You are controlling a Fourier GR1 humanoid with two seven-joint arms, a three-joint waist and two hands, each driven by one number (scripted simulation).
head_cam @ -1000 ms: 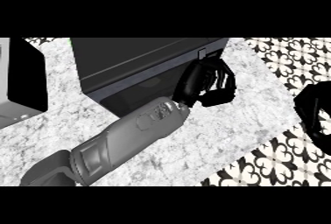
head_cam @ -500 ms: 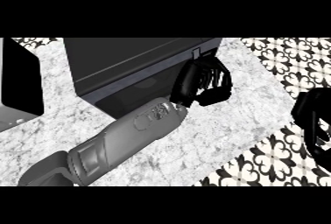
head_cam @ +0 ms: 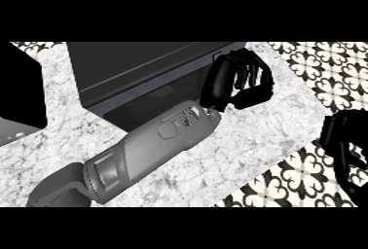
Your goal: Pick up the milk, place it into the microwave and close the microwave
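Observation:
The microwave (head_cam: 144, 68) is a dark box at the back of the speckled counter (head_cam: 237, 146). Its lighter front face shows as a narrow band, and I cannot tell how its door stands. My left forearm runs from the lower left up to the microwave's right front corner. There my left hand (head_cam: 219, 87) has its fingers (head_cam: 255, 80) curled, with nothing visible inside them. My right hand (head_cam: 343, 146) hangs at the right edge, past the counter's edge, with its fingers curled. No milk shows anywhere in the head view.
A black slab (head_cam: 22, 92) stands at the left edge, beside the microwave. Patterned floor tiles (head_cam: 316, 73) lie beyond the counter's right edge, which runs diagonally from the upper right to the bottom.
My left hand has risen slightly beside the microwave's right corner. My right hand has sunk a little lower at the right edge. The microwave has shifted slightly left in view.

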